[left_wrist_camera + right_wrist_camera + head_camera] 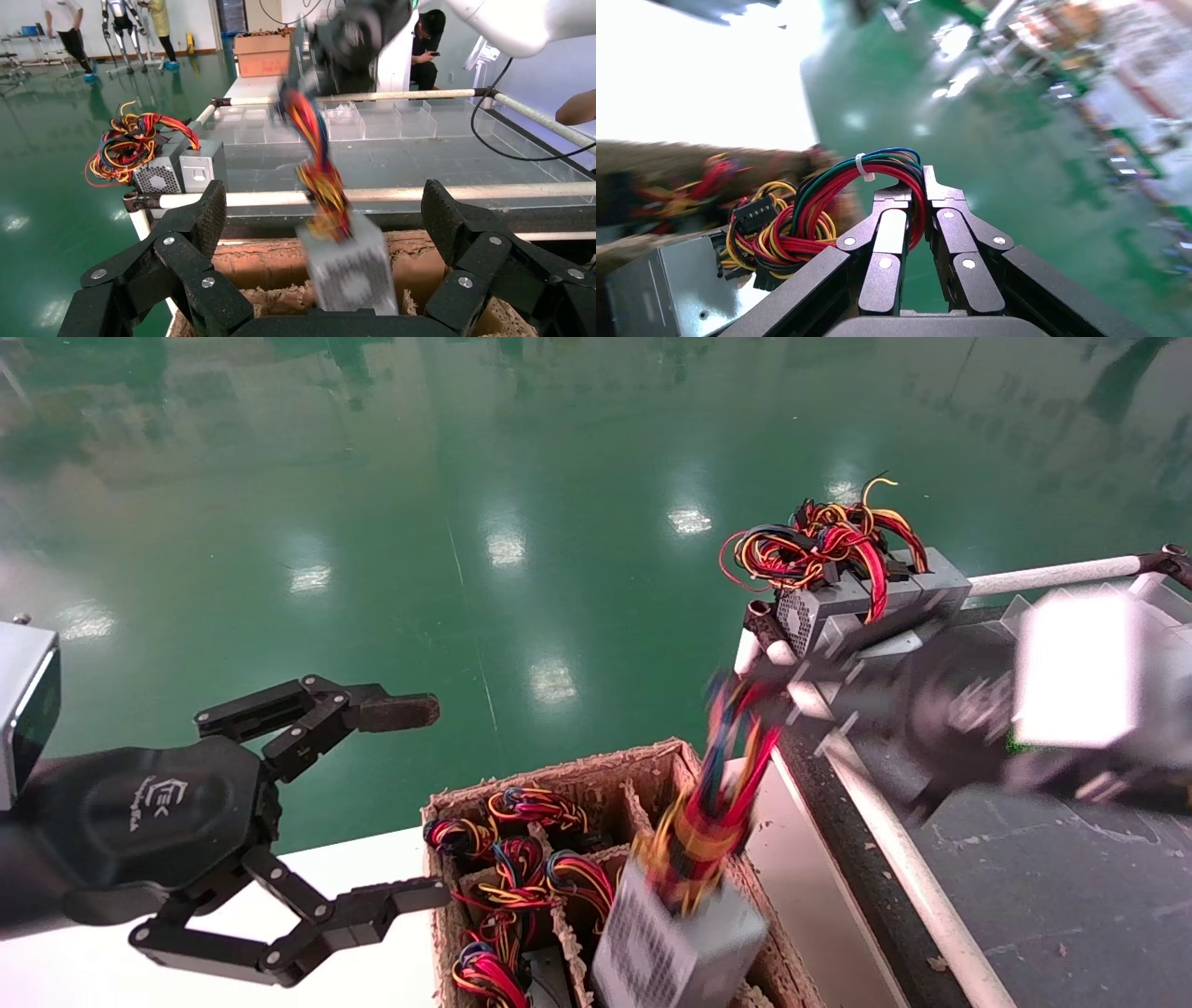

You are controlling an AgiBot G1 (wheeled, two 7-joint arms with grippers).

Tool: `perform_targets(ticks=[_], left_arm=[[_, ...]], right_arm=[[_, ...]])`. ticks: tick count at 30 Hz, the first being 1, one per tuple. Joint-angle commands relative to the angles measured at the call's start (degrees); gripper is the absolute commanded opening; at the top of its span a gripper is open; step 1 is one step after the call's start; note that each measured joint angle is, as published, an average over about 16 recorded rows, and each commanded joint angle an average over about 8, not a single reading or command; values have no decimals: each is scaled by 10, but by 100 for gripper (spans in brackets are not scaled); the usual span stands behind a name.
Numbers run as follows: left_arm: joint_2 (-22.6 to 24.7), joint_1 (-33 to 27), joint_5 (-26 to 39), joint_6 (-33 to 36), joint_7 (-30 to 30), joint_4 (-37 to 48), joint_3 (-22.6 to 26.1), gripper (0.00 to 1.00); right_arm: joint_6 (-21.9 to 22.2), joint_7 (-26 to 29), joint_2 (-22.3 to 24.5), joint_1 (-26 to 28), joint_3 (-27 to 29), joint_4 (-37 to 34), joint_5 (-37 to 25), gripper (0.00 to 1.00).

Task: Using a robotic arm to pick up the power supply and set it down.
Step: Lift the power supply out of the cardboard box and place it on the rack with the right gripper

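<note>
The power supply (680, 943) is a small grey metal box with a white label. It hangs tilted over the cardboard box (559, 770) by its tied loop of red, blue and yellow wires (726, 775). My right gripper (756, 680) is shut on that wire loop (873, 165) above the box, and the grey casing (663, 291) dangles below. In the left wrist view the supply (351, 270) swings, blurred, in front of the left jaws. My left gripper (414, 803) stands open and empty to the left of the cardboard box.
The divided cardboard box holds other supplies with looped wires (521, 887) and rests on a white table (372, 868). Grey boxes under a loose wire tangle (866, 589) sit at the far corner of the dark conveyor surface (1071, 896), edged by white rails (1052, 575).
</note>
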Motion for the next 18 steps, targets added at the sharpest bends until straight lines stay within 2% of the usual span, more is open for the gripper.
perform_targets(ticks=[1, 11, 18], left_arm=[[0, 0, 0, 0, 0, 0, 0, 100], [0, 0, 0, 0, 0, 0, 0, 100], [0, 0, 0, 0, 0, 0, 0, 100]], right_arm=[[9, 0, 16, -3, 19, -1, 20, 0], [95, -28, 67, -25, 81, -9, 20, 0], [132, -45, 110, -38, 104, -26, -6, 0]])
